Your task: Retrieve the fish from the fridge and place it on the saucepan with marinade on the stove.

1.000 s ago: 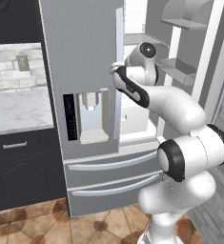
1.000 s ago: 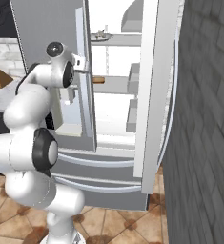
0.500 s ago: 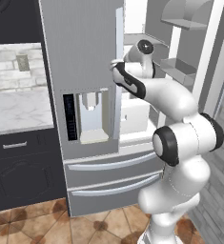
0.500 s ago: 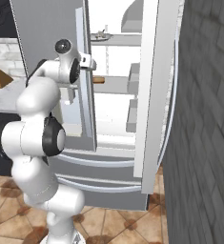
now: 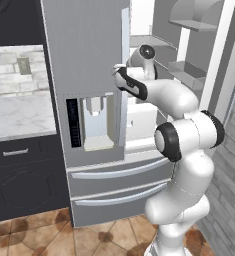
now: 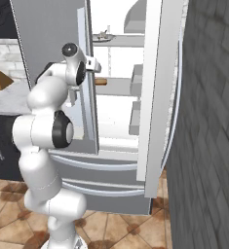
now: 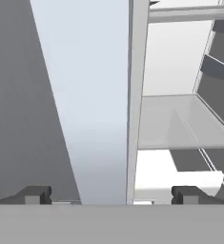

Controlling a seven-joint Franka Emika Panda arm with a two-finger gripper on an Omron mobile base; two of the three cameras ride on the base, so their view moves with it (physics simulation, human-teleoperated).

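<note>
The tool point(image 7: 111, 194) is spread wide, grasping nothing. Between its fingertips stands the fridge point(image 5: 89, 50) door's edge, a white shelf point(image 7: 180, 119) beyond.

The arm has stretched further up, carrying the tool point(image 7: 111, 195) deeper toward the fridge point(image 5: 89, 75) interior.

My two base views look forward and down from behind the arm, left and right, both sharing the fridge point(image 5: 89, 75) with its right door swung open. My hand view sits very close to the left door's edge point(image 7: 135, 95), looking along it at the white shelves point(image 7: 180, 121).
</note>
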